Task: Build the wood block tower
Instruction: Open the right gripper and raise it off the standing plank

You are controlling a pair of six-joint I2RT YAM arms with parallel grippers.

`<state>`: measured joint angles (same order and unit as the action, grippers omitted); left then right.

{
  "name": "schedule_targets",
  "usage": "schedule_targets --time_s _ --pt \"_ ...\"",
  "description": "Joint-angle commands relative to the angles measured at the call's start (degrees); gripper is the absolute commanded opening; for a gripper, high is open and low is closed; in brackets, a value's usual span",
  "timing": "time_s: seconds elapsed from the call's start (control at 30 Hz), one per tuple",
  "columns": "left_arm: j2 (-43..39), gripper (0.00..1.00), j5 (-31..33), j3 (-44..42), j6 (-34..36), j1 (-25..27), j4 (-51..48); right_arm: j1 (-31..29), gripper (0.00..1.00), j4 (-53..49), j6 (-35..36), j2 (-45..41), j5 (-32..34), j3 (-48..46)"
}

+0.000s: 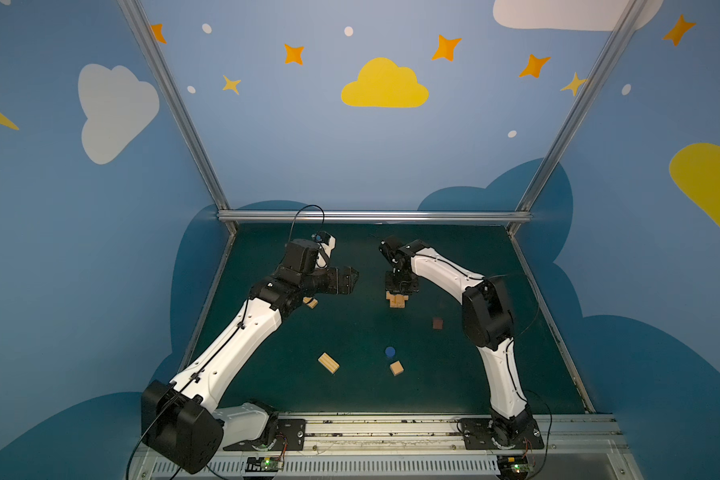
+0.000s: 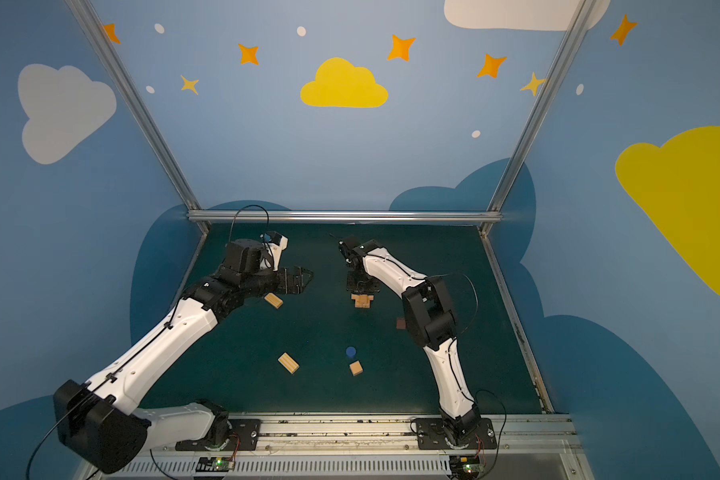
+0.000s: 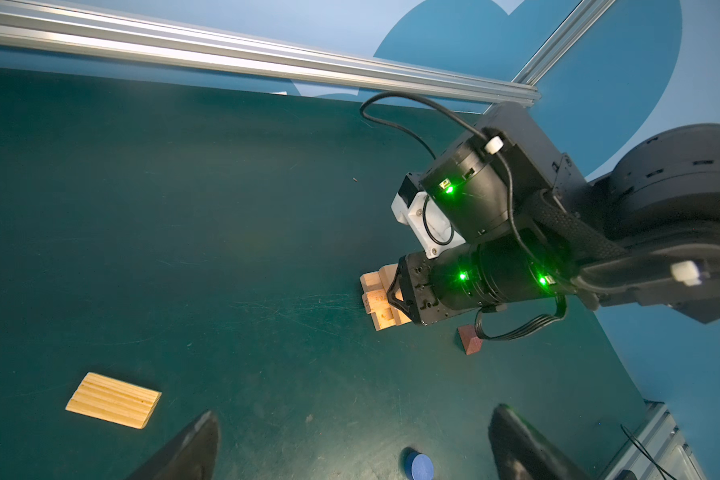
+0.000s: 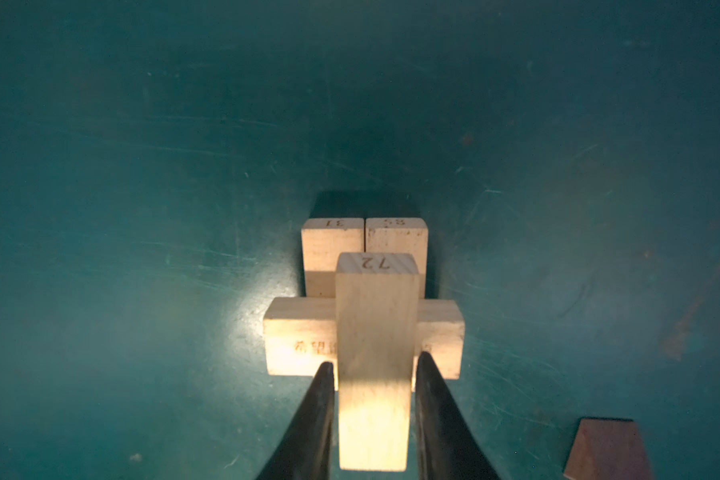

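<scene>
The dark reddish-brown wooden cube (image 4: 607, 451) is cut off at the right wrist view's edge. In a top view a light tan wooden bar (image 1: 312, 303) is partly covered by the left arm (image 1: 273, 297).

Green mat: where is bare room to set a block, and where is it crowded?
Free: far band along the back rail; strip between the left gripper and the wood block tower; near band in front of the tan cube. Crowded: the tower under the right gripper, reddish cube nearby.
</scene>
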<state>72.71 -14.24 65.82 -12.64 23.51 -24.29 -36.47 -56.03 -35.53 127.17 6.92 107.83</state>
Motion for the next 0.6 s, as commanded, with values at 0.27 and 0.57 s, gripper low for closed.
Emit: schedule_targets --time_s 0.27,0.57 --pt "0.1 1.0 0.3 1.4 0.4 -0.2 -0.8 0.2 0.28 -1.9 0.7 0.6 -0.2 2.0" --pt "0.1 1.0 0.3 1.4 0.4 -0.3 -0.8 0.0 0.34 -1.9 0.8 0.0 -0.2 2.0"
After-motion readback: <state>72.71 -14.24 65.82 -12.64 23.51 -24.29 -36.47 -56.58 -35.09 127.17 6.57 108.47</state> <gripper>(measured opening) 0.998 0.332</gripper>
